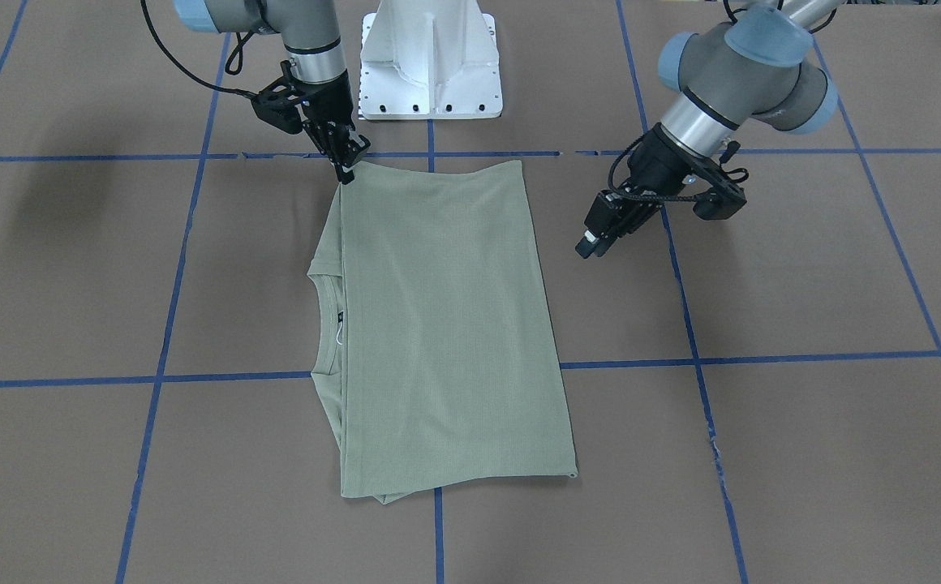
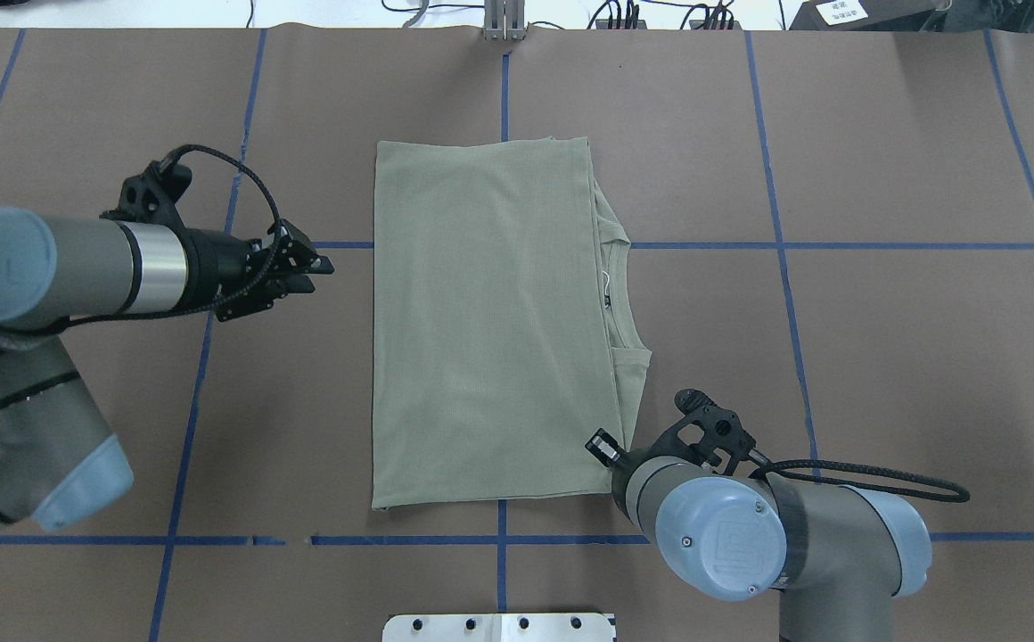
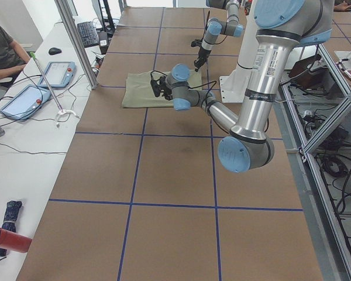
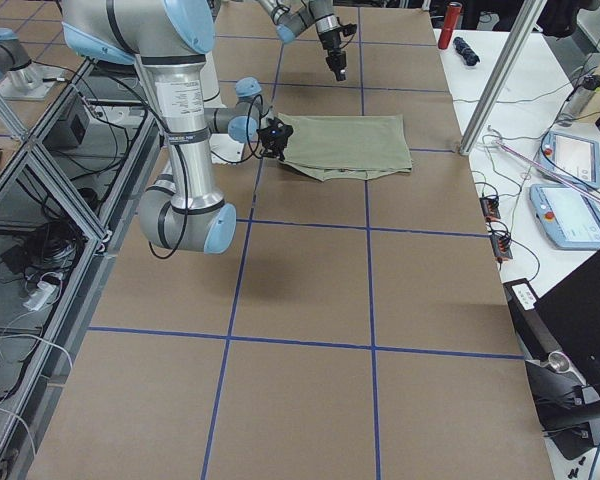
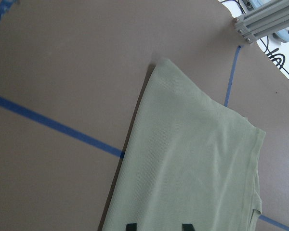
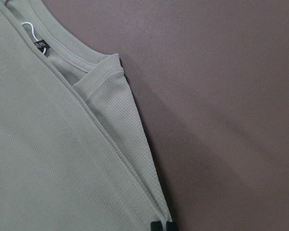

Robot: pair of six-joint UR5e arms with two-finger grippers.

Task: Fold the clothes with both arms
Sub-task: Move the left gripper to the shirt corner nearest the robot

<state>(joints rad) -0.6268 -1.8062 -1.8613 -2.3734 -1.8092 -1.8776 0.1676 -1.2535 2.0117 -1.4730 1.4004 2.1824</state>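
- Right wrist-mounted view: the right gripper (image 6: 163, 226) has its tips clenched together, apparently on the hem corner of the shirt (image 6: 48, 159).
- Seen from overhead, that corner is at 5 o'clock on the shirt. The left gripper (image 2: 314, 270) hovers at 9 o'clock, jaws spread and empty, near the cloth but apart from it.
- The shirt lies folded into a flat rectangle at the middle of the table (image 2: 882, 357), with its collar (image 6: 72, 41) at 3 o'clock.
- It looks like light, soft, limp knit. The stacked layers may slide apart, so corner holds should probably pinch every layer.
- A black neck label (image 6: 41, 46) bears a tiny pale mark, too small to read. A white string (image 6: 28, 29) loops beside it. No other writing shows on the shirt.
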